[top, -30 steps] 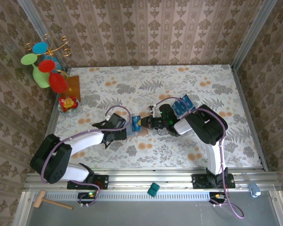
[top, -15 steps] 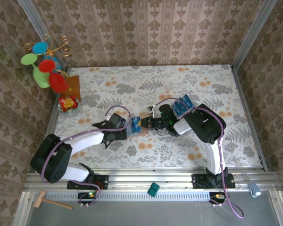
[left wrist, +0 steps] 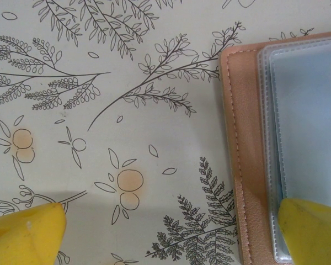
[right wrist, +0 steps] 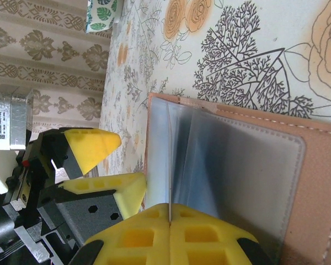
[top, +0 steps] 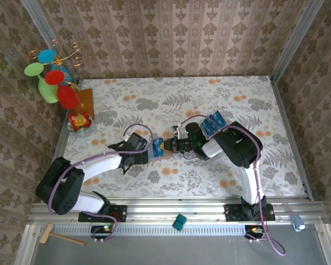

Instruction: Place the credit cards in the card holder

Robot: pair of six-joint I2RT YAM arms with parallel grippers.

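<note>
Pinkish-brown card holder lies open between both grippers, with cards off to one side.
Right gripper is pinched together on a blue credit card, seen edge-on and held up just ahead of its fingertips. Left gripper stands wide apart and empty, straddling the holder's stitched edge, which runs straight ahead along its reach; one pad sits over the clear sleeve. Other credit cards lie behind the right wrist, well apart from the left gripper. So the right arm is likely the nearer one, though occupied.
</note>
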